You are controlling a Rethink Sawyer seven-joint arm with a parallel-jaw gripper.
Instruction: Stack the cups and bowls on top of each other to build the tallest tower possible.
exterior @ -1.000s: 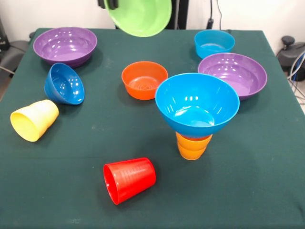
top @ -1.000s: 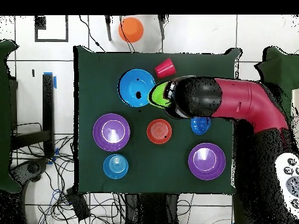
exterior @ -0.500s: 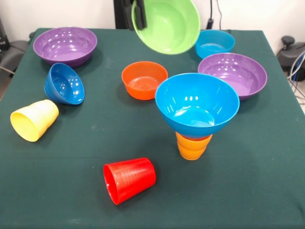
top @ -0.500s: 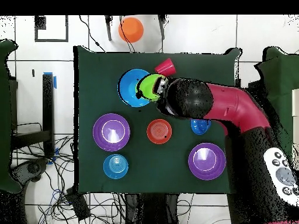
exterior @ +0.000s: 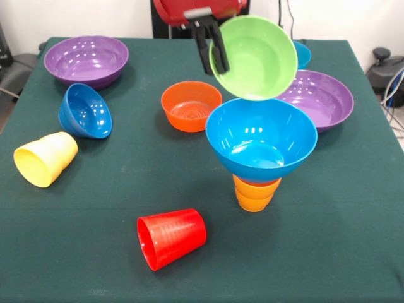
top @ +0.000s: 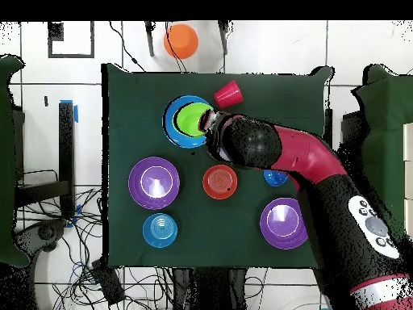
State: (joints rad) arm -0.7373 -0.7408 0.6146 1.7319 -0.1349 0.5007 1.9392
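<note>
Green-clothed desk [exterior: 328, 265]: tower [exterior: 259, 158] so far is blue bowl [exterior: 261, 137] on orange cup [exterior: 254, 194], near front edge. Gripper [exterior: 212, 45] clamped on green bowl [exterior: 255, 58], tilted above it. Remaining cups and bowls unstacked.

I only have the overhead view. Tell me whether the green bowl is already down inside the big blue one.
Observer: Not yet. In the front view, the green bowl hangs steeply tilted just above the large blue bowl.
Operator: Report how it is held.
Observer: The gripper pinches the rim on one side, and the fingers point down.
Operator: Give me what the blue bowl stands on.
Observer: It sits on the orange cup, which is much narrower than the bowl.
</note>
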